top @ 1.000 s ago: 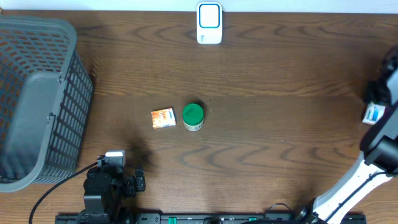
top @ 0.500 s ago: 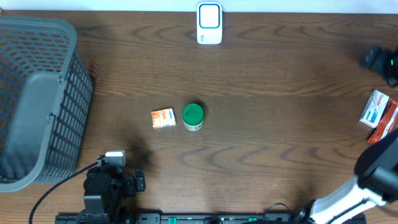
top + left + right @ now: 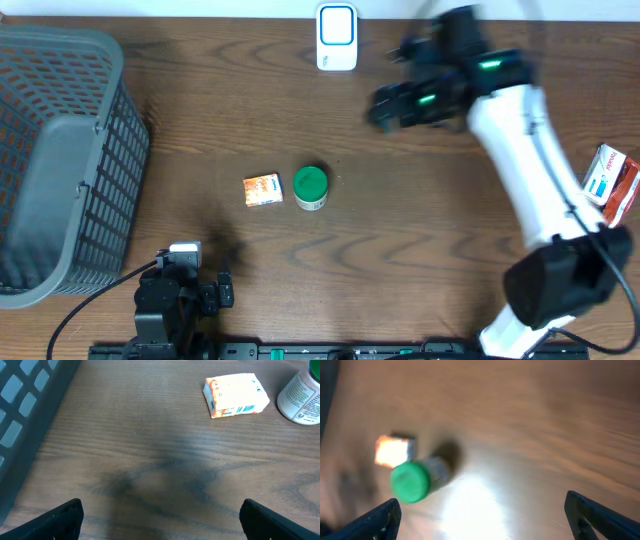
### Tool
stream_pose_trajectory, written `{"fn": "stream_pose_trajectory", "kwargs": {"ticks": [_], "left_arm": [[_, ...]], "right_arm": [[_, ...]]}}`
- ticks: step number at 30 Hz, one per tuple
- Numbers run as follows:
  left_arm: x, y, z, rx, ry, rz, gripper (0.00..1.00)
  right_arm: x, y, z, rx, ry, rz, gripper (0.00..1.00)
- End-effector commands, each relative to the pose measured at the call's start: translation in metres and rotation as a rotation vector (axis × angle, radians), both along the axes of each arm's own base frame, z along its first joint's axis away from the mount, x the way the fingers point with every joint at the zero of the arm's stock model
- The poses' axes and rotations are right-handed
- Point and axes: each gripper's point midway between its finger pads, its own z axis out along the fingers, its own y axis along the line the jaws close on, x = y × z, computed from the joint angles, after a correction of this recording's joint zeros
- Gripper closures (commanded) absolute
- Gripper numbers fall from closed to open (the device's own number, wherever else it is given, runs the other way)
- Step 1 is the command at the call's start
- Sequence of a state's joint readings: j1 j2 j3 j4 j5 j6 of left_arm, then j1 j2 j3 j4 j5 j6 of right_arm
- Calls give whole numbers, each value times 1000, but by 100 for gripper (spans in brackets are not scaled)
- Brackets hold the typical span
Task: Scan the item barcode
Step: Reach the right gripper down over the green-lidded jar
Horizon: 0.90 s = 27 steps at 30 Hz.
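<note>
Two spread, empty: left hand (image 3: 161, 521), right hand (image 3: 482, 519); orange box (image 3: 235, 391) barcode (image 3: 244, 409) visible, print illegible.

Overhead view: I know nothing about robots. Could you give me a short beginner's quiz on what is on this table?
1. Which thing lies nearest the orange box? A basket, B green-capped bottle, C scanner.
2. True or false: the orange box lies inside the basket.
3. Fill in: the right gripper is ___ (open or shut).
Key: 1 B; 2 false; 3 open.
</note>
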<state>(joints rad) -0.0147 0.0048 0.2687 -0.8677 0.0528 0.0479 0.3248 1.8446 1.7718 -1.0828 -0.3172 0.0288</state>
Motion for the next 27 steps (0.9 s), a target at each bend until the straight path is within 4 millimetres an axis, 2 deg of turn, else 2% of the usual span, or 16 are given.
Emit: {"fn": "stream_pose_trajectory", "kwargs": {"ticks": [1, 5, 10, 18, 20, 23, 27], "left_arm": [[-2, 2, -2, -1, 13, 15, 1], [-2, 2, -2, -1, 13, 15, 1], [-2, 2, -2, -1, 13, 15, 1], [-2, 2, -2, 0, 13, 15, 1], [-2, 2, -2, -1, 13, 15, 1], [-2, 2, -2, 0, 13, 15, 1], [-2, 2, -2, -1, 13, 15, 1]], "right_arm": [[-21, 40, -4, -90, -54, 140, 1], [-36, 73, -8, -170, -121, 238, 1], [-40, 86, -18, -215, -133, 267, 1], [-57, 108, -80, -268, 2, 372, 1], [-63, 114, -90, -262, 24, 410, 1], [-69, 120, -97, -268, 36, 431, 1], [-75, 128, -97, -264, 32, 453, 1]]}}
